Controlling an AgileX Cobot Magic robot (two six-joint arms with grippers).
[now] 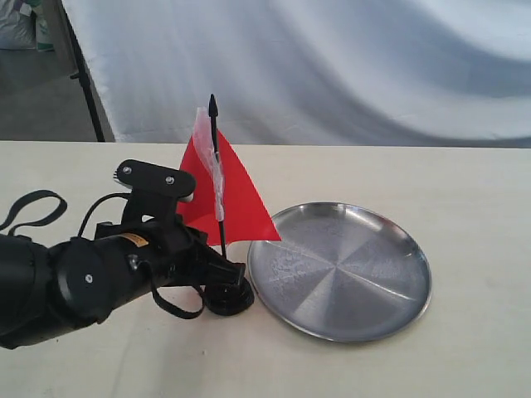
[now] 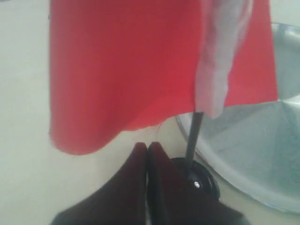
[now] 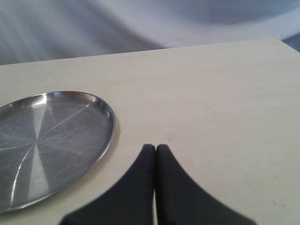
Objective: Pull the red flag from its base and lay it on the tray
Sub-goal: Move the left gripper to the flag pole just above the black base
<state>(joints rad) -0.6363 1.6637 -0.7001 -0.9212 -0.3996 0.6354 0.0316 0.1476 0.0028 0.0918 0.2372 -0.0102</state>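
The red flag (image 1: 236,199) stands upright on its thin black stick in the small round black base (image 1: 230,298), just left of the steel tray (image 1: 415,278). Clear plastic wrap (image 1: 211,162) hangs along the stick. My left gripper (image 1: 235,276) is shut with nothing between its fingers, its tips above the near side of the base. In the left wrist view the shut left gripper (image 2: 147,146) lies over the base (image 2: 206,180), beside the stick, under the red flag (image 2: 122,70). My right gripper (image 3: 155,148) is shut and empty above bare table, beside the tray (image 3: 101,105); the exterior view does not show it.
The beige table (image 1: 465,182) carries only the flag and tray. A white cloth backdrop (image 1: 332,66) hangs behind the far edge, with a black stand leg (image 1: 83,79) at back left. A black cable loop (image 1: 33,207) lies by my left arm.
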